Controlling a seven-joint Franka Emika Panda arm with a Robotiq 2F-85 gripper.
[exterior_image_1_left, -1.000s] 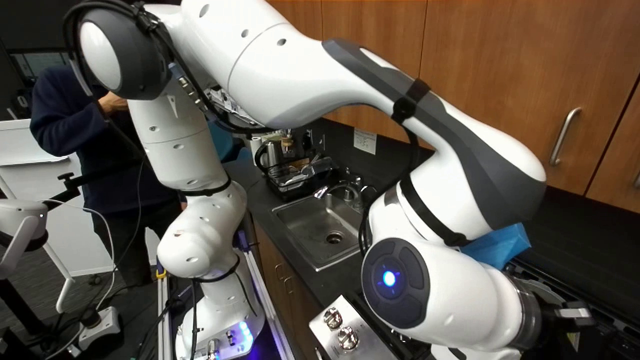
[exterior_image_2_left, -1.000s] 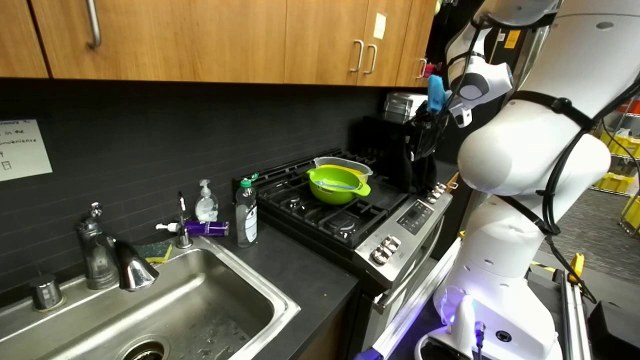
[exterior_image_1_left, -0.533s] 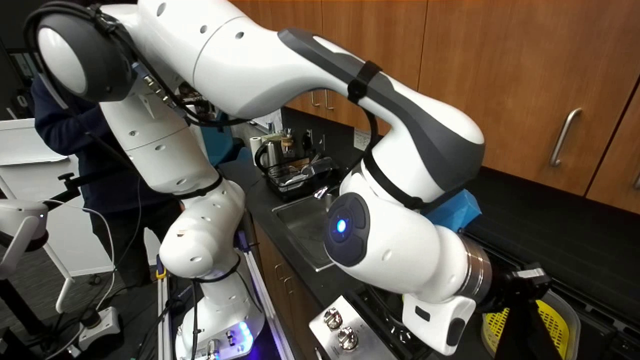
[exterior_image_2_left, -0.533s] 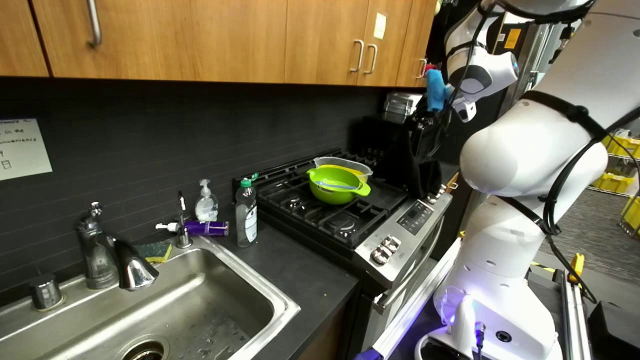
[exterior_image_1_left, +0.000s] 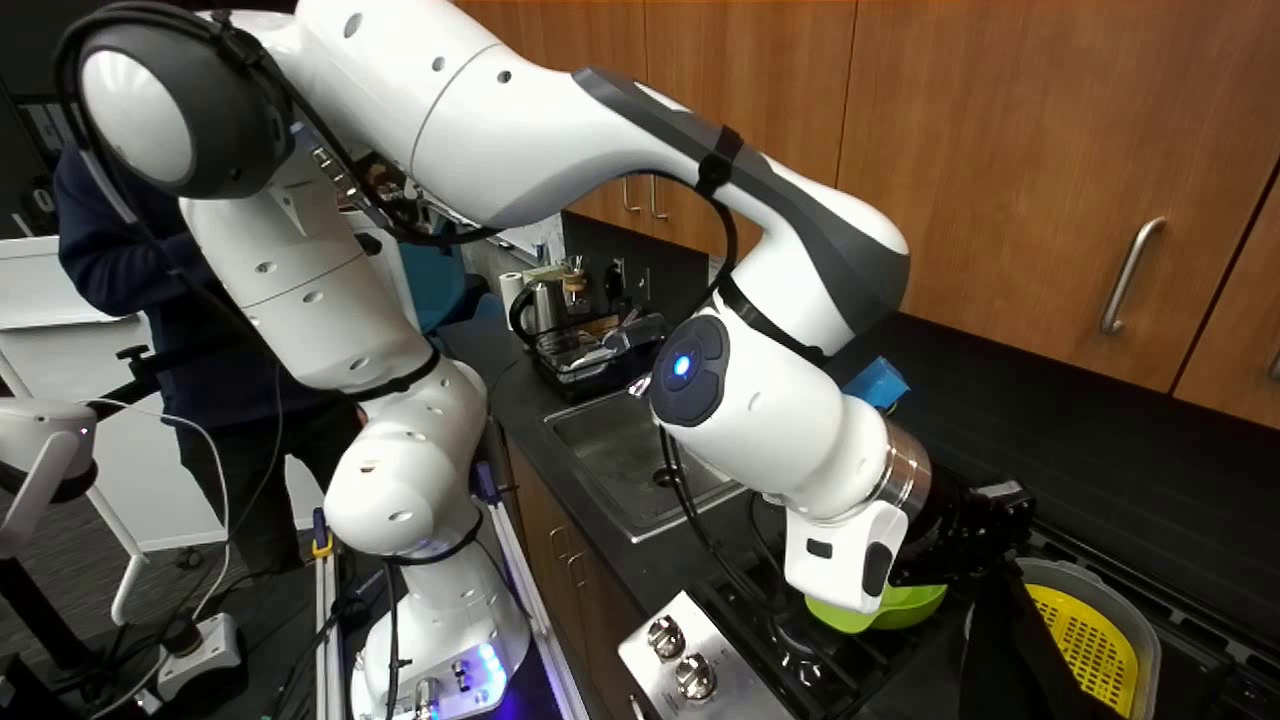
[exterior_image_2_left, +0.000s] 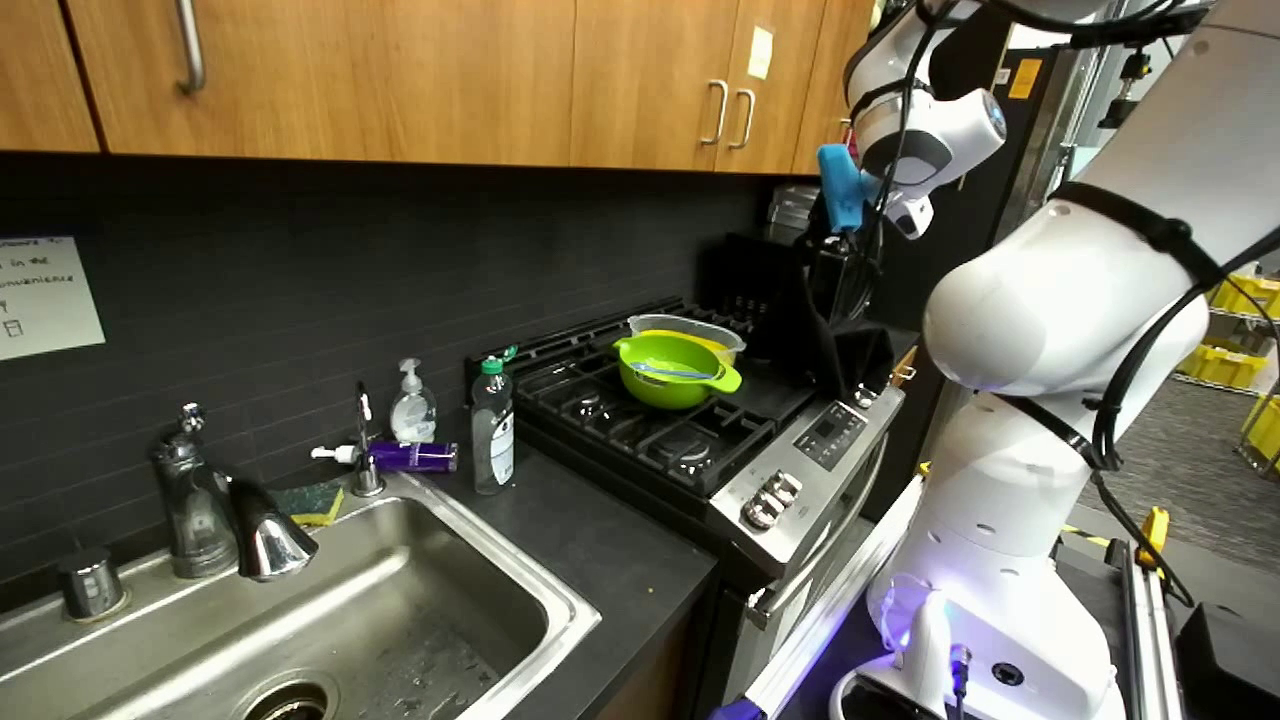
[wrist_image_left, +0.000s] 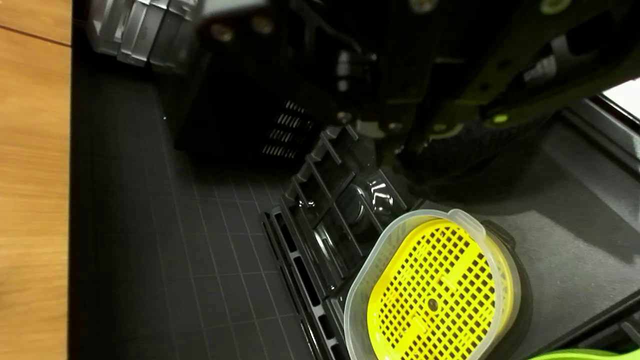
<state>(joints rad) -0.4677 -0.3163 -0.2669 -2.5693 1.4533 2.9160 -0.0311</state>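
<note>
Jaws clamped on black cloth (exterior_image_2_left: 820, 345) near the stove's front edge (exterior_image_2_left: 840, 470), gap to green bowl (exterior_image_2_left: 657, 392).

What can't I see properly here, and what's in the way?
The face of the person: hidden behind the robot arm in an exterior view.
The start of the note: cut off by the picture's left edge in an exterior view.
Any writing on the cabinet label: too small in an exterior view.
Where the gripper meets the black cloth: dark on dark in the wrist view.
</note>
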